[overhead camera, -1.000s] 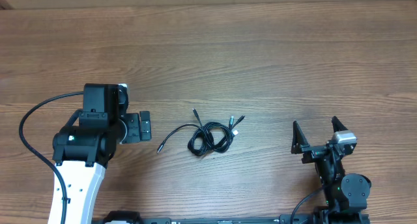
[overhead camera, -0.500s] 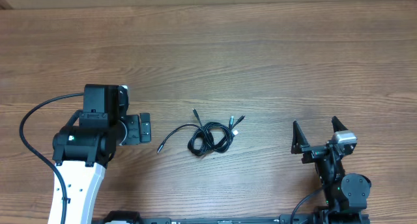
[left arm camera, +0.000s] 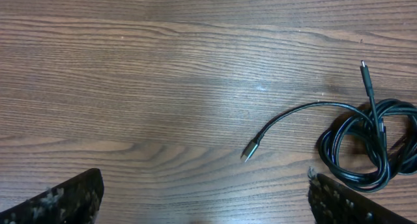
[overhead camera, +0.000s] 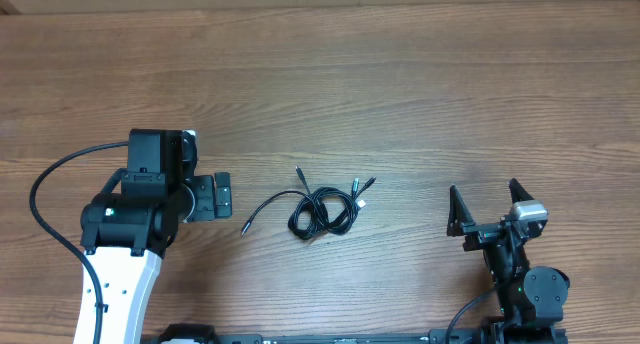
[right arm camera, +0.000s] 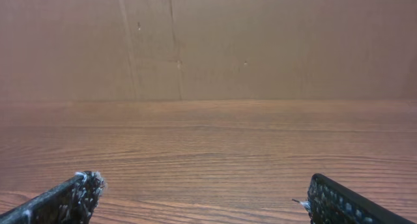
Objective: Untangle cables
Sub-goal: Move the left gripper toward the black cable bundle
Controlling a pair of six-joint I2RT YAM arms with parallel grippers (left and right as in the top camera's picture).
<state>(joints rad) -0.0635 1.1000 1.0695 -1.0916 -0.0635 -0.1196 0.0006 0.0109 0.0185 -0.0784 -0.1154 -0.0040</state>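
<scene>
The cables point(overhead camera: 322, 210) lie as a small tangle of thin black loops at the table's middle, with loose plug ends sticking out to the left, top and upper right. In the left wrist view the tangle point(left arm camera: 368, 149) is at the right edge, one free end point(left arm camera: 251, 150) trailing left. My left gripper point(overhead camera: 221, 194) is open and empty, just left of the tangle, pointing mostly down at the bare table; its fingertips point(left arm camera: 205, 198) show at the bottom corners. My right gripper point(overhead camera: 490, 206) is open and empty, far right of the cables; its view point(right arm camera: 202, 195) shows only bare wood.
The wooden table point(overhead camera: 400, 84) stretches wide behind and around the cables. A brown wall point(right arm camera: 208, 42) stands beyond the table's far edge in the right wrist view. A thick black arm wire point(overhead camera: 45, 199) loops at the left arm.
</scene>
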